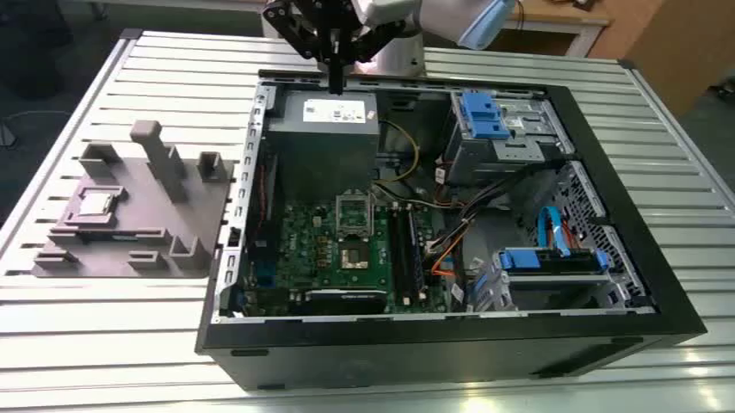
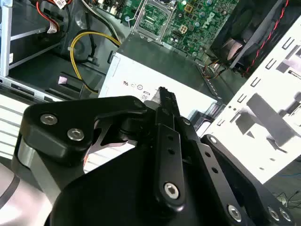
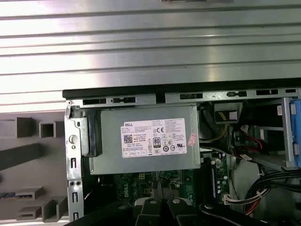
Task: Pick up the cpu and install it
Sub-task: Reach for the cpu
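At the left of the exterior view, the grey fixture block (image 1: 144, 225) lay on the slatted table (image 1: 69, 103), and the cpu (image 1: 95, 203) sat flat in a pocket near the block's left edge, silver top up, with taller posts rising just beside it. Toward the upper centre of the frame the gripper (image 1: 336, 84) hung above the power supply (image 1: 327, 129) at the back of the open computer case (image 1: 460, 340), well apart from the chip. Its claw looked pinched fully together with nothing between the fingers, and the second wrist view showed the gripper (image 2: 163, 92) the same way over the supply's white label. Below it, in the middle of the frame, the socket (image 1: 353, 255) lay bare on the green board, with the metal socket frame (image 1: 354, 213) just behind it. Orange and black cables (image 1: 450, 249) ran near the socket on its right. In my judgement, a claw that came down on the chip without spreading first would strike its top, and the nearby posts could catch a finger. A thin, flat chip pinched at its edges could tilt or slip, and setting it down skewed or turned the wrong way could bend the socket's contacts.
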Available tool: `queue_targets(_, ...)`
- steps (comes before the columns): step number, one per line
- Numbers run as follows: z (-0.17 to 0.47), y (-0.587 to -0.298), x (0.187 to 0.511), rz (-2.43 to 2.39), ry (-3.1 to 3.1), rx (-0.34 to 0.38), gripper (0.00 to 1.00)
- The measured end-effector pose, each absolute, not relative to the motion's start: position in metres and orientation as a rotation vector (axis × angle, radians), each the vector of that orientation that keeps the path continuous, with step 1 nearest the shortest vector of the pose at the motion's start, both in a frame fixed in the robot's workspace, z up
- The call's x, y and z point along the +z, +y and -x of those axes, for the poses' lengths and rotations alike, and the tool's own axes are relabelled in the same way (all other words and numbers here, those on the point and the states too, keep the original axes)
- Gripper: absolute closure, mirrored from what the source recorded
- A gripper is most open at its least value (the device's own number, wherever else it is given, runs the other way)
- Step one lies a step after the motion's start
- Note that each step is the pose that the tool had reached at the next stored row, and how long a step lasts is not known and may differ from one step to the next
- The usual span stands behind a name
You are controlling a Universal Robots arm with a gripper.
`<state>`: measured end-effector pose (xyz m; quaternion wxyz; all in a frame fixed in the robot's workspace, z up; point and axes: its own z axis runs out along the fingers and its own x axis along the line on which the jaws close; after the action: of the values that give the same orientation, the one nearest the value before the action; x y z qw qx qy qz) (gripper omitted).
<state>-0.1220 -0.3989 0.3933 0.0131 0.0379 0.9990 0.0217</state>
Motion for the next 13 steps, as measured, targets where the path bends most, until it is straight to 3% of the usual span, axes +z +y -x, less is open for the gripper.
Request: queue_targets(13, 0.125, -0.3989, 0.3933, -0.118, 3.112, 0.068, 0.9)
